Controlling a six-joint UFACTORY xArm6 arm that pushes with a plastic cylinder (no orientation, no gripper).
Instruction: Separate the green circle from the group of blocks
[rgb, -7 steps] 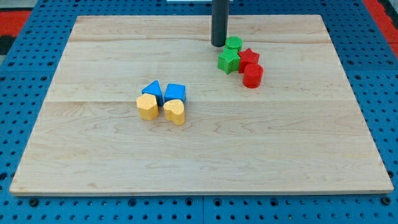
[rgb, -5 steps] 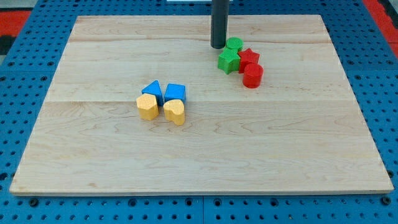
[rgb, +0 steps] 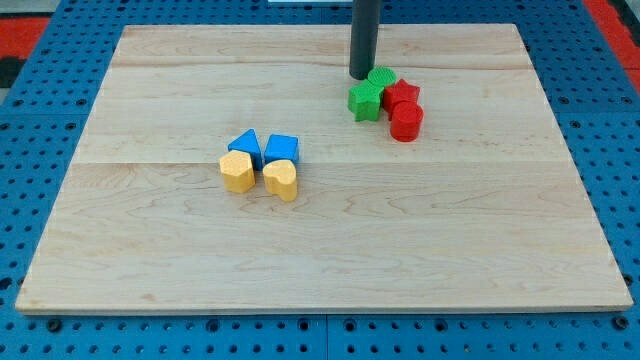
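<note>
4 blocks sit clustered near the board's top edge, where the green circle (rgb: 382, 77) has been nudged against the red star (rgb: 401, 93). The tip (rgb: 361, 75), bare and holding nothing, has shifted right to touch it, so separation hasn't happened.

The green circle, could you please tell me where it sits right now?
The green circle sits near the view's top right, touching the green star and red star, with my tip right against its left side.

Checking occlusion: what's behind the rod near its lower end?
My tip covers at most a sliver of the green circle's left edge; nearly all of it shows. The green star sits just below, fully visible. Whether tip and circle touch cannot be told.
</note>
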